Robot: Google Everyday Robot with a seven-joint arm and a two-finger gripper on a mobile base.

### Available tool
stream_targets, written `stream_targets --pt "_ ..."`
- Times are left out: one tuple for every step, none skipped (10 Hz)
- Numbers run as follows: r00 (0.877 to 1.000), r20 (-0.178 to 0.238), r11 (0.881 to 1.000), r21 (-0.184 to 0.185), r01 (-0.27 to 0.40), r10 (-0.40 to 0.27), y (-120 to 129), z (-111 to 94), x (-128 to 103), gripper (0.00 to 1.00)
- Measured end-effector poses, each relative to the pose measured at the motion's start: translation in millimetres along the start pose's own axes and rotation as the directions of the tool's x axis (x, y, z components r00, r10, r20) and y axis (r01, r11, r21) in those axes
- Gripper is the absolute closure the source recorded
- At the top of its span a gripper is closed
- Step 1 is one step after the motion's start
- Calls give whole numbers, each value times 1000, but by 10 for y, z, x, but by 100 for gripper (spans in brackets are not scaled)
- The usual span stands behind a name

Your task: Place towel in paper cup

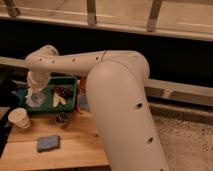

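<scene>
The towel (35, 96) is a pale, crumpled bundle hanging at the left end of the green tray (70, 81), directly under the hand (34, 91). The hand points down at the end of the arm (75, 62) and appears clamped on the top of the towel, though the meeting point is too blurred to make out either finger. The towel's lower edge blends into the tray's left rim, so whether it touches the tray cannot be told.

The paper cup (19, 118) stands upright on the wooden tabletop (75, 145), just near and left of the towel, apart from it, its mouth open upward.

Inside the tray lie a dark clump and some pale yellowish pieces (58, 99); what they are is unclear. A small dark round container (62, 119) sits on the tabletop just near the tray's front edge. A blue sponge (48, 143) lies flat nearer still, well apart from the cup.

The robot's large white body (125, 115) fills the middle and right, hiding the right part of the tabletop. A bluish patch (83, 102) peeks out beside it, mostly covered.

No readable writing or labels show anywhere
</scene>
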Motion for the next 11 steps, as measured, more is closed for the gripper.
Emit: stream_targets --pt "999 -6 998 -33 44 -44 177 106 -71 100" --pt "996 -19 995 -53 81 -82 337 217 -103 100" --pt "993 -43 992 -63 111 -113 472 338 -110 100" --pt "989 -65 989 -70 129 -134 552 456 -93 100" --pt "985 -91 987 -82 136 -144 577 606 -54 100" --pt "983 -109 987 -92 135 -145 562 713 -19 100" --pt "982 -120 986 -99 136 -147 575 769 -17 100" --pt "979 -136 984 -112 136 -151 617 853 -10 97" --pt "978 -149 984 -123 130 -148 619 916 6 87" --pt "977 -154 984 -126 126 -145 600 931 12 79" --pt "977 -159 984 -130 124 -144 592 935 26 67"
